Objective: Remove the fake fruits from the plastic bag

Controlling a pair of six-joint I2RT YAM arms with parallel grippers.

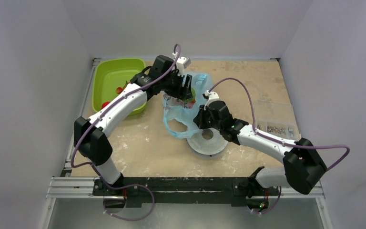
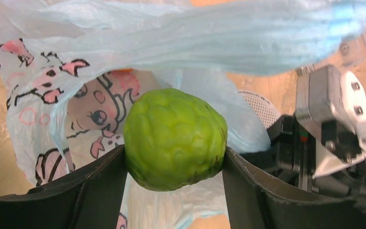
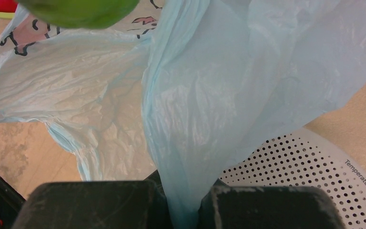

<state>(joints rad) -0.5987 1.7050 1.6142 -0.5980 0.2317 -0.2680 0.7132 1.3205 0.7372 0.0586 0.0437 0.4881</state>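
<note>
My left gripper (image 2: 174, 153) is shut on a bumpy green fake fruit (image 2: 175, 139), which hangs above the plastic bag (image 2: 71, 114), a thin light-blue bag with pink cartoon figures. From above, the left gripper (image 1: 183, 88) is over the bag's (image 1: 183, 117) far end. My right gripper (image 3: 183, 202) is shut on a bunched blue fold of the bag (image 3: 209, 95) and holds it up. The green fruit (image 3: 81, 12) shows at the top of the right wrist view. Small red fruits (image 1: 119, 89) lie in the lime-green tray (image 1: 109, 71). An orange one is partly seen inside the bag.
A white perforated disc (image 1: 208, 142) lies under the right gripper (image 1: 205, 113), also seen as the disc (image 3: 314, 171) in the right wrist view. A clear box of small parts (image 1: 276, 126) sits at the table's right edge. Walls close in the back and sides.
</note>
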